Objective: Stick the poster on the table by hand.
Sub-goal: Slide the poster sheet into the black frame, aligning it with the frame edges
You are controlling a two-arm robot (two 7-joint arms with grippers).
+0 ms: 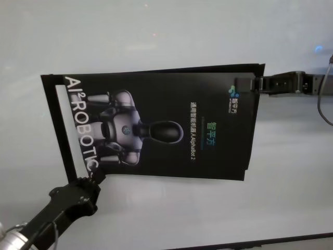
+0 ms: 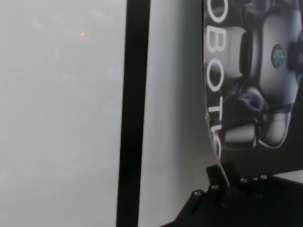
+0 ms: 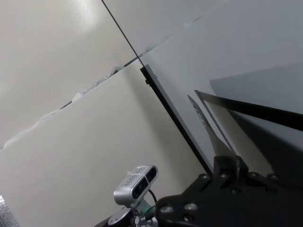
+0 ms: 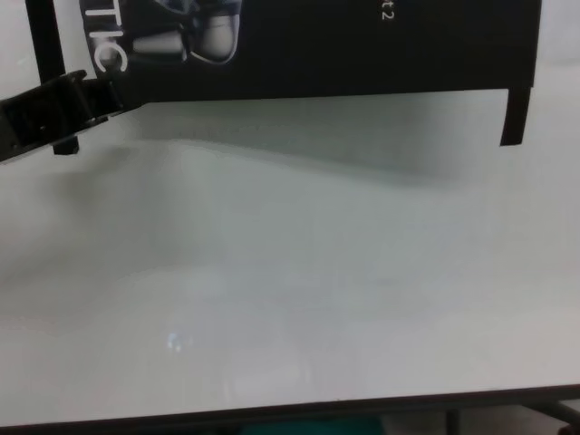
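The poster is a black glossy sheet with a silver-grey robot picture and white lettering, held just above the white table, with a shadow under it in the chest view. My left gripper is shut on the poster's near-left corner, by the lettering. It also shows in the chest view and in the left wrist view, pinching the poster. My right gripper is shut on the far-right corner. The right wrist view shows it holding the poster's thin edge.
A narrow black strip runs along the poster's left side, another hangs at its right. The table's dark front edge lies close to me. A silver camera unit shows beside my gripper in the right wrist view.
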